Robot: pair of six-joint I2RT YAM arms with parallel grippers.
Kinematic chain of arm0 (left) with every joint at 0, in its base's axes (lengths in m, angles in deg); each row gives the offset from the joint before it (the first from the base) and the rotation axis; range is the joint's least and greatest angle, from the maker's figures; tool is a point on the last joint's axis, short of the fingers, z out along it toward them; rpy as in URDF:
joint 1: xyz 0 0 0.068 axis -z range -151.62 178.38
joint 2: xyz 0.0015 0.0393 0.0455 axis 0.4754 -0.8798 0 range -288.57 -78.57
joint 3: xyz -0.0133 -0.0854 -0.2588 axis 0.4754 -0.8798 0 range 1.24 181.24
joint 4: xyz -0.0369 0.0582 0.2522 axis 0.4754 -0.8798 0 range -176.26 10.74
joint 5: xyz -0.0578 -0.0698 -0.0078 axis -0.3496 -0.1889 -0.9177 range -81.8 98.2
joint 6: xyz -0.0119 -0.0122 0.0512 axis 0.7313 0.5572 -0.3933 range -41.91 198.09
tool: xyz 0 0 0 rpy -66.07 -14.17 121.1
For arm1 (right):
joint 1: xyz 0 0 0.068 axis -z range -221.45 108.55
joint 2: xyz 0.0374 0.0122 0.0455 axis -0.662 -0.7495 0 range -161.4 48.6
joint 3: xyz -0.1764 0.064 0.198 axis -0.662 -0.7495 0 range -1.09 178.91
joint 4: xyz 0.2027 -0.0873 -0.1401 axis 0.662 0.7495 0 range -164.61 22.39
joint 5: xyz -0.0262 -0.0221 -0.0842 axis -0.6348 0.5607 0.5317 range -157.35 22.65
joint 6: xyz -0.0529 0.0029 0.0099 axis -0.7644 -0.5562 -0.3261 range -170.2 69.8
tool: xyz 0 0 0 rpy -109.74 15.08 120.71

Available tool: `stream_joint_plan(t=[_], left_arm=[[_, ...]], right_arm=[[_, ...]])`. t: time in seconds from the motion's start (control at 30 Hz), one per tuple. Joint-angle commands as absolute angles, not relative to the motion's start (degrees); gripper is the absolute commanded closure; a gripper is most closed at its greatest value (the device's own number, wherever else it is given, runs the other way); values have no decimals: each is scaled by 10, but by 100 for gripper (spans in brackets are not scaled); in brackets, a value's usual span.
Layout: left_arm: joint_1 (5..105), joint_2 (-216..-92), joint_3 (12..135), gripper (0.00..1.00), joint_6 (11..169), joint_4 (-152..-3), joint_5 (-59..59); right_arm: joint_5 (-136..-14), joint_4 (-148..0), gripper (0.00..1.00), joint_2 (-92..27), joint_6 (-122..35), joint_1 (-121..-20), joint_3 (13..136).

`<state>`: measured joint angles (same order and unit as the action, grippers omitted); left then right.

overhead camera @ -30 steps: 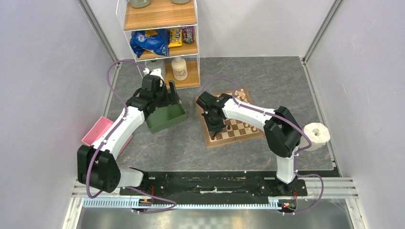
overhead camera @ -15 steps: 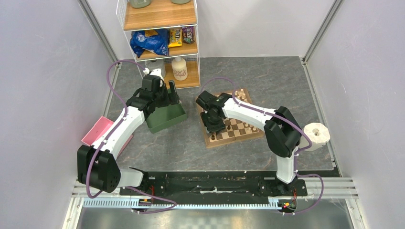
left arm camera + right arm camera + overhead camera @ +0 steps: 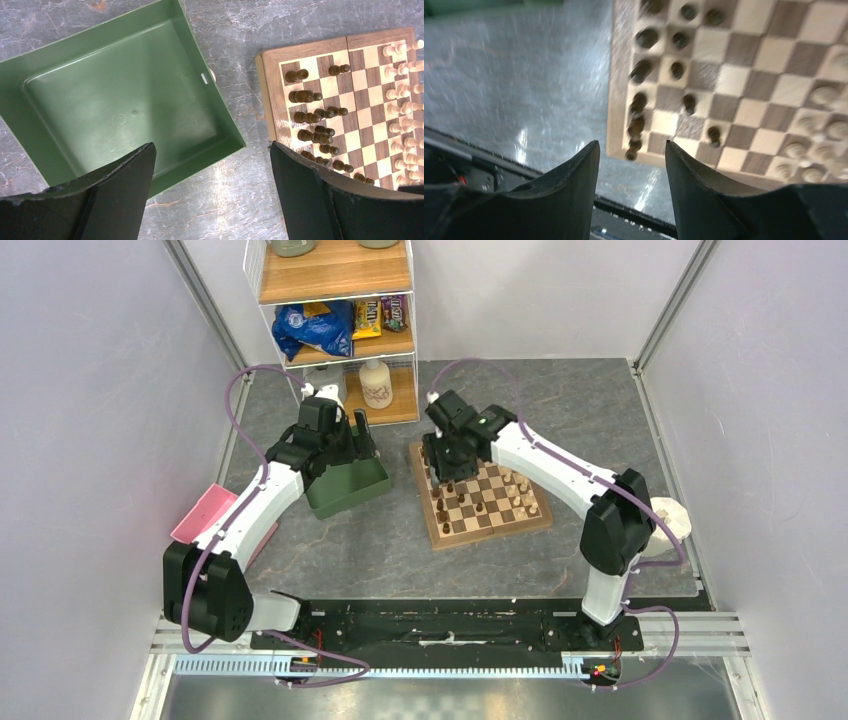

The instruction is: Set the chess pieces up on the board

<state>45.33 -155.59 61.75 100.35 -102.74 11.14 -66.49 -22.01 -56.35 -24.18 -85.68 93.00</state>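
Observation:
The board (image 3: 485,502) lies on the grey table right of centre. Dark brown chess pieces (image 3: 446,502) stand along its left side and pale cream ones (image 3: 520,490) along its right side. My right gripper (image 3: 438,461) hovers over the board's far left corner, open and empty. In the right wrist view its jaws (image 3: 632,143) frame the board's edge (image 3: 620,100) and a column of dark pieces (image 3: 638,107). My left gripper (image 3: 357,438) is open and empty above the green tray (image 3: 345,487). In the left wrist view (image 3: 211,146) it spans the gap between tray (image 3: 120,100) and board (image 3: 350,90).
A shelf unit (image 3: 335,320) with snack bags and a white bottle (image 3: 376,383) stands at the back. A pink object (image 3: 205,515) lies at the left. A pale roll (image 3: 672,518) sits at the right behind my right arm. The enclosure walls stand close on both sides.
My right gripper has lifted off the board's near-left part and moved back to its far left corner, uncovering the pieces. The left arm has not moved.

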Motion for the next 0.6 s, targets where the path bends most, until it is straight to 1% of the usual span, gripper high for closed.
stream_joint_plan(t=[0.0,0.1,0.27,0.57], left_arm=[[451,-1552,621,9,1015,-1011,116],[450,-1546,619,9,1014,-1010,118],[451,-1547,621,9,1013,-1011,115],[451,-1553,624,9,1009,-1017,127]], right_arm=[[-640,-237,42,-562,-249,-787,977],[-648,-242,43,-607,-243,-749,1025],[-652,-208,45,-709,-249,-722,1137],[-638,-192,49,-803,-255,-708,1217]])
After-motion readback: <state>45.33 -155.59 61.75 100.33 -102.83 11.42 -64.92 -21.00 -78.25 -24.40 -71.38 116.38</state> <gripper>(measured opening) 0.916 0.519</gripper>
